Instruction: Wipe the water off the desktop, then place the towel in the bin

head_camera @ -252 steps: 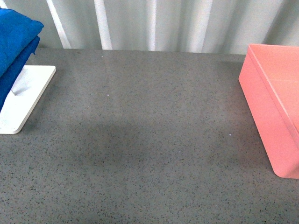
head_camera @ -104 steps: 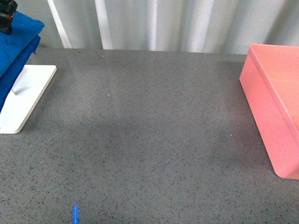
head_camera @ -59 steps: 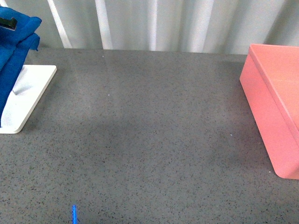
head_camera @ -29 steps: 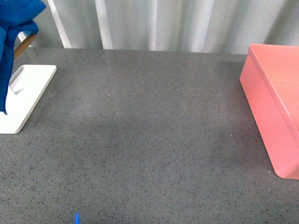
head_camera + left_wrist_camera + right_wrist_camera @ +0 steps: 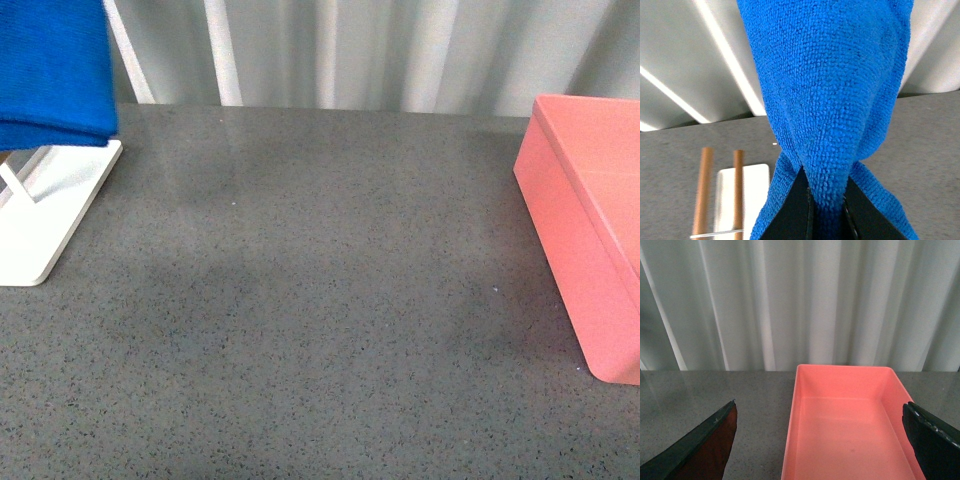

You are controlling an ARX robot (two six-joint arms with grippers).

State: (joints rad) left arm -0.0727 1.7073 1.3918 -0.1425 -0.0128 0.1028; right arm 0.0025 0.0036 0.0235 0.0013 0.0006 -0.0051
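My left tool (image 5: 826, 202) pinches the blue towel (image 5: 825, 85) clear of its stand (image 5: 40, 230), ready for wiping. My right tool (image 5: 817, 437) is spread open.

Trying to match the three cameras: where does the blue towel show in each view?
Front view: blue towel at the top left corner, hanging over the white stand.
Left wrist view: fills the centre, pinched in the left hand.
Right wrist view: not in it.
Shared landmark: the pale pleated curtain behind the desktop, in all three.
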